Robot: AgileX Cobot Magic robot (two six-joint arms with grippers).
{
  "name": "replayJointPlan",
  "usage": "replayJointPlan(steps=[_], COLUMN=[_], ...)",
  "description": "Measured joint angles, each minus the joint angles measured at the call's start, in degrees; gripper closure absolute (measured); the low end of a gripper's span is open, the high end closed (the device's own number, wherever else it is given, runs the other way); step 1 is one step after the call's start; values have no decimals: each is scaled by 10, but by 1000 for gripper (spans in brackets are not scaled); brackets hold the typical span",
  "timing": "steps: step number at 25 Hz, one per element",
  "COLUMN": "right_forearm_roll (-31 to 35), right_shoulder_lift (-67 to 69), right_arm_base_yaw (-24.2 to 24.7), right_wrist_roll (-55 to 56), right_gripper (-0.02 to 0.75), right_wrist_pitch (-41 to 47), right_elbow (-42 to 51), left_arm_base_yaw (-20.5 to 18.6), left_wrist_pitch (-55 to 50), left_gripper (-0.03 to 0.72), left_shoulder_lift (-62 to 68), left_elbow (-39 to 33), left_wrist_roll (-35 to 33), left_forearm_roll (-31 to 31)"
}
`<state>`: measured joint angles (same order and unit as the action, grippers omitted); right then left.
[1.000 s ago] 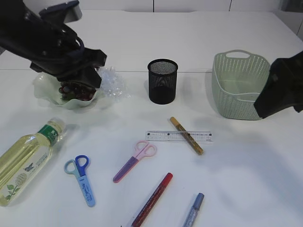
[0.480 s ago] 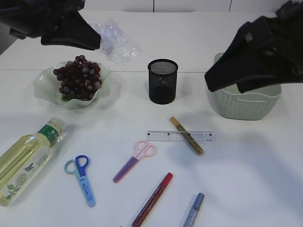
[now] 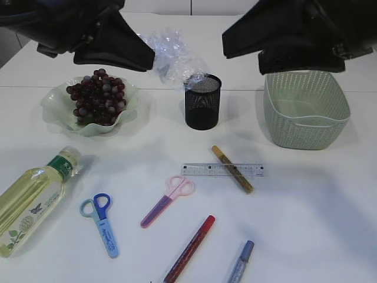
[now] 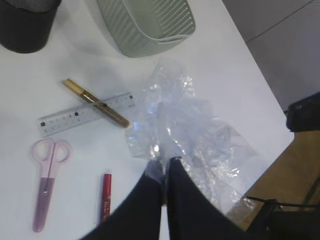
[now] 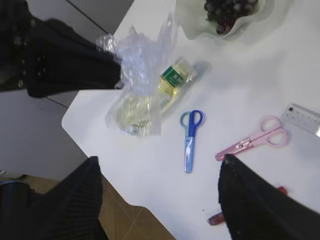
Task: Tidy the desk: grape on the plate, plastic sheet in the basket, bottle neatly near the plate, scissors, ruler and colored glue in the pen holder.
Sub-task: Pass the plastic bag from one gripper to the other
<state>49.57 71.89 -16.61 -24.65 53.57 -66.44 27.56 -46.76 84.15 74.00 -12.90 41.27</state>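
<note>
The crumpled clear plastic sheet (image 3: 172,56) hung in the air above the white desk (image 3: 306,194), just left of the black mesh pen holder (image 3: 202,101), pinched between the closed fingers of the left gripper (image 4: 165,167). The right gripper (image 5: 160,200) hovered over the pale green basket (image 3: 306,109) with its two fingers spread wide apart and nothing between them. Grapes (image 3: 97,97) sat in the wavy green plate (image 3: 54,112), while the bottle (image 3: 32,197), blue scissors (image 3: 101,223), pink scissors (image 3: 168,200), ruler (image 3: 200,170) and gold glue pen (image 3: 232,169) lay on the desk.
</note>
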Motion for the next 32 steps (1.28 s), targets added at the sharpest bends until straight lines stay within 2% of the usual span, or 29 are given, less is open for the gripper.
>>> replayJointPlan(steps=[11, 19, 24, 28, 30, 32], right_forearm_roll=[102, 150, 210, 222, 223, 223], right_shoulder_lift=[5, 44, 73, 89, 92, 93], right_arm_base_yaw=[0, 0, 0, 0, 0, 0], right_wrist_roll=[-53, -73, -104, -109, -109, -110], right_gripper=[175, 174, 174, 177, 205, 273], right_wrist_pitch=[-15, -15, 4, 11, 15, 19], right_elbow=[0, 0, 0, 0, 0, 0], left_arm_base_yaw=[9, 9, 9, 9, 9, 9], left_wrist_pitch=[0, 0, 0, 0, 0, 0], left_gripper=[694, 694, 694, 694, 694, 694], left_shoulder_lift=[0, 0, 0, 0, 0, 0], left_elbow=[0, 0, 0, 0, 0, 0], left_wrist_roll=[-25, -37, -47, -53, -56, -57], left_forearm_roll=[75, 81, 82, 84, 84, 84])
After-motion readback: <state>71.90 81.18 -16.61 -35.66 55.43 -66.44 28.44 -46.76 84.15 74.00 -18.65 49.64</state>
